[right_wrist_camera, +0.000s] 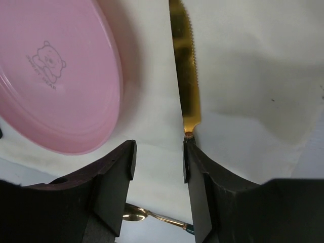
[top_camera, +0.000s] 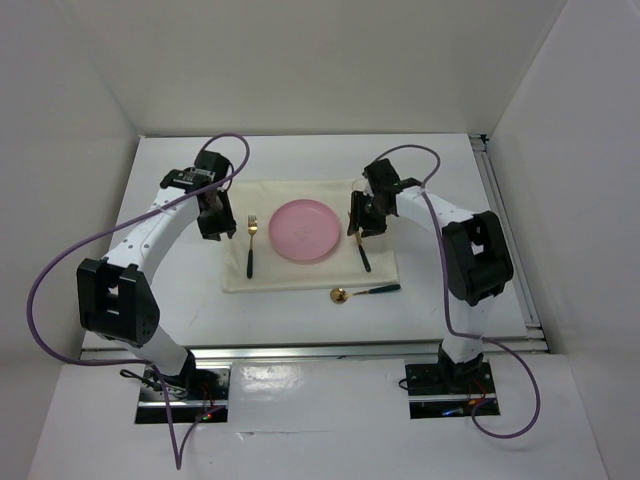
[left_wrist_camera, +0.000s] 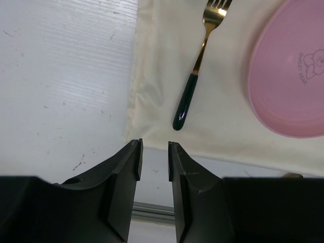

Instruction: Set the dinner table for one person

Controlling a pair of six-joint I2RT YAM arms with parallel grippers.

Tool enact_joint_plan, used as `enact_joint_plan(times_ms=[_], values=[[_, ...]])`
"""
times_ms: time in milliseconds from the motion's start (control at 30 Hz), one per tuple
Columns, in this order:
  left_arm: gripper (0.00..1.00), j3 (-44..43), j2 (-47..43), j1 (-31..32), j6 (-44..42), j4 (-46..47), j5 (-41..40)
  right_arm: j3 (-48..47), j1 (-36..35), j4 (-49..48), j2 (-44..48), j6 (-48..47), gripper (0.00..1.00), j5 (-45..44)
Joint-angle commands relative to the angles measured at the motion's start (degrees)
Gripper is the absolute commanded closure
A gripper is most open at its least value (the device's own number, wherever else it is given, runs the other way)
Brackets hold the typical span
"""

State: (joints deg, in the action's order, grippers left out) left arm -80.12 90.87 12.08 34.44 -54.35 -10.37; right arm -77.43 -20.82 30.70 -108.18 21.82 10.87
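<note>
- Dinner table (top_camera: 180,290): white top, spans the whole work area. Cream placemat (top_camera: 300,272) lies at its centre, ahead of both arm bases.
- Pink plate (top_camera: 303,229) sits mid-mat, upright. Bear print on its face seen in both wrist views.
- Fork (top_camera: 250,248) on mat, just left of plate, not touching it. Gold tines point to far side, dark green handle to near side.
- Knife (top_camera: 364,258) on mat, right of plate, lengthwise like the fork. Far part is hidden under R arm in top view.
- Spoon (top_camera: 362,292) lies crosswise along near edge of mat. Gold bowl to the left, dark handle to the right.
- L gripper (top_camera: 220,228) hangs over left edge of mat, beside fork. L wrist view: fingers (left_wrist_camera: 126,167) parted by a narrow gap, nothing between them. Fork handle end is ahead of the gap, apart from it.
- R gripper (top_camera: 360,230) is over knife, btwn plate and right edge of mat. R wrist view: jaws spread wide, nothing pinched.
- Serrated gold blade runs up from the tip of the right-hand finger (right_wrist_camera: 202,172). Knife handle is hidden behind that finger; contact w/ blade can't be told.
- Spoon shows low in the gap btwn R fingers.
</note>
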Motion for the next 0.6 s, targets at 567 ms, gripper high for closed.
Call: enact_joint_plan(times_ms=[567], values=[[0.56,0.1,-2.0,-0.7,-1.7,0.9,1.6,25.6,-5.0,3.8,26.9,6.5,0.49,-5.7]])
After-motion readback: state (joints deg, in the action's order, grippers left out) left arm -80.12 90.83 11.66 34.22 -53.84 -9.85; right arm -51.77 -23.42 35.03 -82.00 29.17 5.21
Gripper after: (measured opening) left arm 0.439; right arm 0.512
